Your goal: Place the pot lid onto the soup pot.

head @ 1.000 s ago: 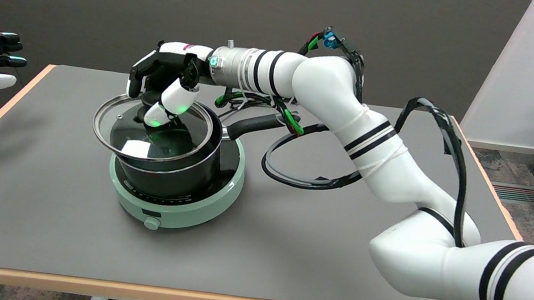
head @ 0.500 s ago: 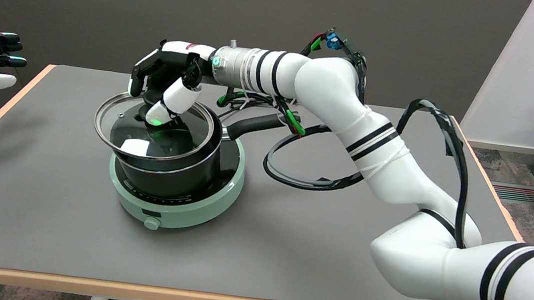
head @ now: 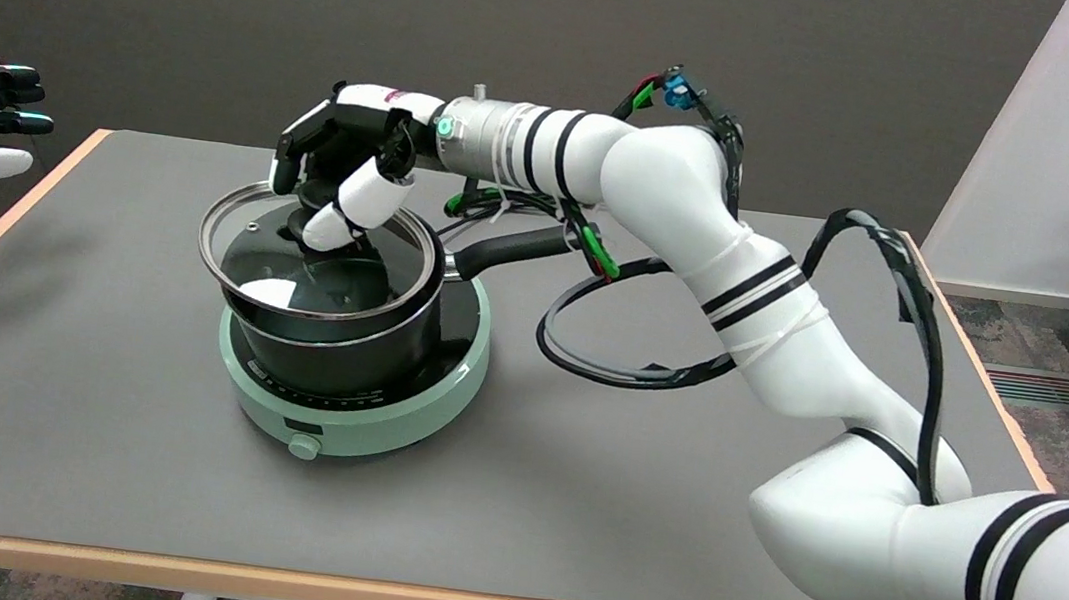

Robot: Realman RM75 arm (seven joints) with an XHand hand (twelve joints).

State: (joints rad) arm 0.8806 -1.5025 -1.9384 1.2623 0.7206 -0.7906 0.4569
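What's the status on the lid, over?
Right hand grips the lid's knob. Glass pot lid sits tilted over the soup pot, overhanging left, not seated. Pot on the green cooker. Nothing in the way.

grey table (head: 81, 389), green hotplate (head: 360, 421), black cable (head: 588, 361)

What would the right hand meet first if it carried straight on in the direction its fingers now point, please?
The right hand points down and leftward; it already holds the glass lid by its knob, so it would probably just press that lid against the soup pot.
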